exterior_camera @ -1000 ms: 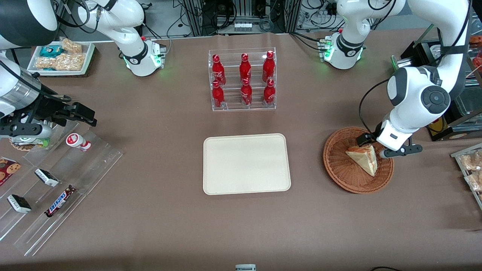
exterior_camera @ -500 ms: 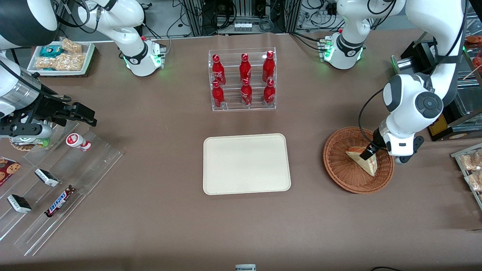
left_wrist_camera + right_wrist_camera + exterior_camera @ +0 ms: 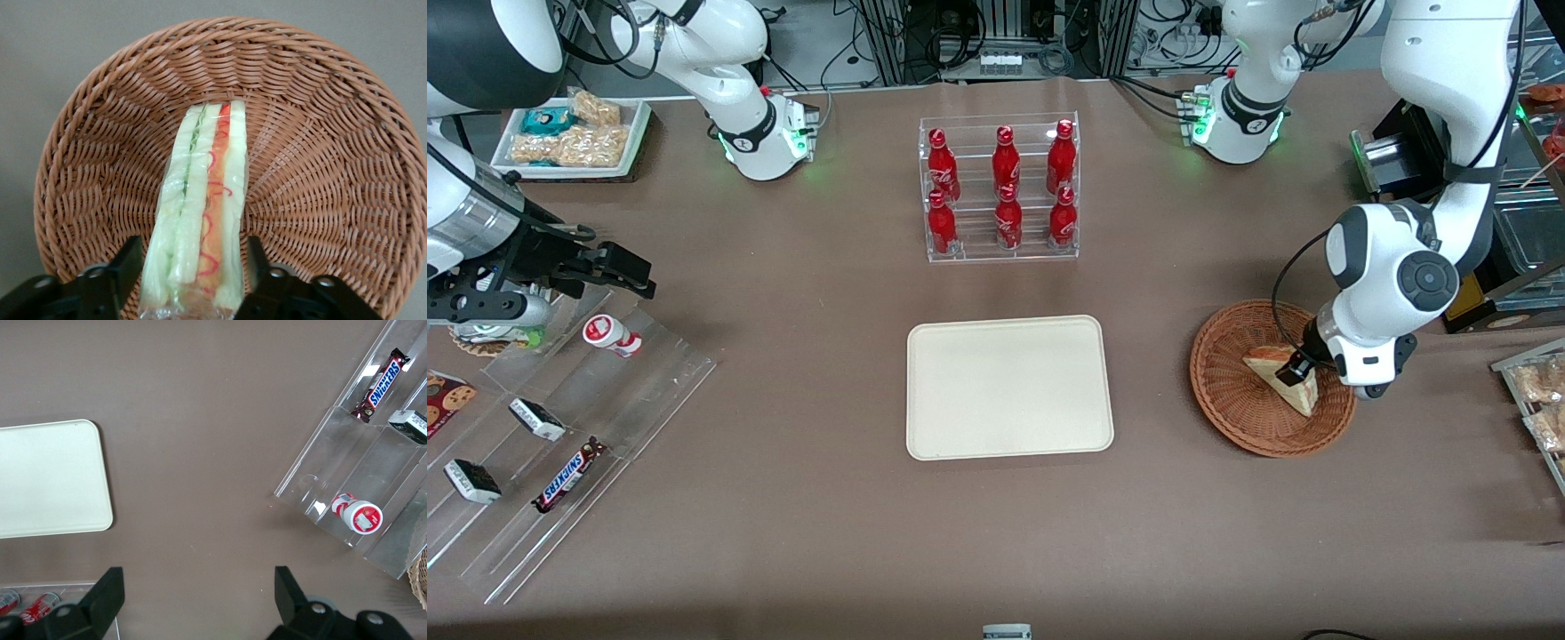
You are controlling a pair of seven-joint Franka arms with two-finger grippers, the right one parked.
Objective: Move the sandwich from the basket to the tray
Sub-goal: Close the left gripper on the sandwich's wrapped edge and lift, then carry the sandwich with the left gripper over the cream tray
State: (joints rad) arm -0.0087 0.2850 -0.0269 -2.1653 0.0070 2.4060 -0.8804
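The sandwich (image 3: 1300,396), a plastic-wrapped cream wedge with red and green layers (image 3: 203,200), lies in the round wicker basket (image 3: 1227,391) toward the working arm's end of the table. My left gripper (image 3: 1302,373) is down in the basket (image 3: 320,167), open, straddling the wide end of the sandwich. One black finger (image 3: 123,267) stands on each side of the wedge (image 3: 257,267), with a small gap to the wrapper on both sides. The cream tray (image 3: 1009,387) lies bare at the table's middle and also shows in the right wrist view (image 3: 47,480).
A clear rack of red bottles (image 3: 1000,191) stands farther from the front camera than the tray. Clear acrylic racks with snacks (image 3: 560,427) sit at the parked arm's end. Bagged snacks (image 3: 1538,391) lie beside the basket at the table's edge.
The left wrist has turned and come down over the sandwich, so the open fingers now straddle its wide end. The sandwich and basket have not moved.
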